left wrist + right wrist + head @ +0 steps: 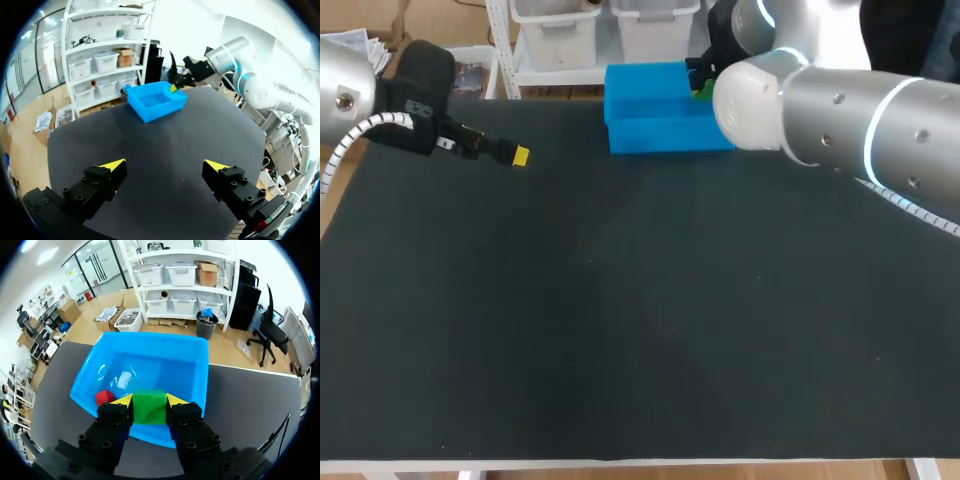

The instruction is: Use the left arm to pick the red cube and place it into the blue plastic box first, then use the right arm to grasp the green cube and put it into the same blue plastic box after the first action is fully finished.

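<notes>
Now — green cube held over the box, red cube inside

**Head view.** The blue plastic box (660, 135) sits at the far edge of the tabletop (620, 320), near the middle. My right arm comes in from the right and covers the box's right end. Only a sliver of the green cube (703, 92) shows at the arm's edge, by the box's far right corner. The left pincer (520, 156) hangs over the tabletop at the left, well apart from the box. One yellow tip shows, so its spread cannot be read from this view.

**Left wrist view.** The left pincer's fingers stand wide apart with nothing between them, only bare tabletop below. The box is ahead, and the right pincer (173, 87) is at its far rim.

**Right wrist view.** The right pincer is closed on the green cube, one yellow tip flat against each of two opposite faces. The cube hangs just above the box's near wall. The red cube (104, 397) lies on the box floor close to that wall, lower than the held cube and off to one side.

**Handling (judgement).** The cube looks rigid, light and smooth-faced. Parallel flat faces gripped mid-height are the right hold — an off-centre grip could let it twist. It should be released over the floor, not the wall. Step one reads as done; step two is at the release.
</notes>
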Robot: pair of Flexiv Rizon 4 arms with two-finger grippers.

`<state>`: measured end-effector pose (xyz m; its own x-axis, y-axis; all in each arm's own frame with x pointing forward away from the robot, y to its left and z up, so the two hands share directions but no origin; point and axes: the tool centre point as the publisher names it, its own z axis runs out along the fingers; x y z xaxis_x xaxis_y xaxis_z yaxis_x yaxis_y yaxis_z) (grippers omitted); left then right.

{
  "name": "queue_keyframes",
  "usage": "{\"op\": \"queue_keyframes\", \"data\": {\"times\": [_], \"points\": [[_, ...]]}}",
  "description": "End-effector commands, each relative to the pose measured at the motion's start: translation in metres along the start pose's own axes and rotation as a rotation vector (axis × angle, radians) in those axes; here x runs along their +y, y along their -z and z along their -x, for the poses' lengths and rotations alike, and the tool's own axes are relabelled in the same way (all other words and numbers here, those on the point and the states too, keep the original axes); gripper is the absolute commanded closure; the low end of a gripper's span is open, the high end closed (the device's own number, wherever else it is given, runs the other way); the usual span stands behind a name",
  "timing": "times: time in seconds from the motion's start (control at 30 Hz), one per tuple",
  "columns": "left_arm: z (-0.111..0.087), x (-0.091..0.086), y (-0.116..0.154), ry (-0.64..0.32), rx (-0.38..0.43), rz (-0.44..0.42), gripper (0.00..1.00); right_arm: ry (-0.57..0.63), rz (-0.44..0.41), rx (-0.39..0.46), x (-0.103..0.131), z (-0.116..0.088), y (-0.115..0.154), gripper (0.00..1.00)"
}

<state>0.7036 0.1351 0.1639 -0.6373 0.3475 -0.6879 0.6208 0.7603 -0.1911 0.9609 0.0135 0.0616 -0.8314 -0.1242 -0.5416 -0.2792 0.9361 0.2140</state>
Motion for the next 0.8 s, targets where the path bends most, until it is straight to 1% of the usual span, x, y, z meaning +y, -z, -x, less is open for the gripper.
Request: {"op": "queue_keyframes", "data": {"times": [0.03, 0.3, 0.33, 0.37, 0.4, 0.6, 0.8], "points": [[-0.002, 0.002, 0.0, -0.003, -0.008, -0.009, 0.0, 0.001, 0.004, 0.015, -0.001, 0.005, -0.009, 1.0], [-0.002, 0.002, 0.0, -0.003, -0.008, -0.009, 0.0, -0.017, 0.006, 0.05, 0.0, 0.003, -0.016, 1.0], [-0.002, 0.002, 0.0, -0.003, -0.008, -0.009, 0.0, -0.017, 0.005, 0.051, 0.001, 0.003, -0.016, 0.77], [-0.002, 0.002, 0.0, -0.003, -0.008, -0.009, 0.0, -0.017, 0.004, 0.053, 0.002, 0.003, -0.017, 0.51], [-0.002, 0.002, 0.0, -0.003, -0.008, -0.009, 0.0, -0.02, 0.005, 0.057, 0.003, 0.002, -0.017, 0.0], [-0.002, 0.002, 0.0, -0.003, -0.008, -0.009, 0.0, -0.021, 0.004, 0.057, 0.007, 0.001, -0.014, 0.0], [-0.002, 0.002, 0.0, -0.003, -0.008, -0.009, 0.0, -0.025, -0.001, 0.035, 0.012, 0.008, 0.009, 0.0]]}}
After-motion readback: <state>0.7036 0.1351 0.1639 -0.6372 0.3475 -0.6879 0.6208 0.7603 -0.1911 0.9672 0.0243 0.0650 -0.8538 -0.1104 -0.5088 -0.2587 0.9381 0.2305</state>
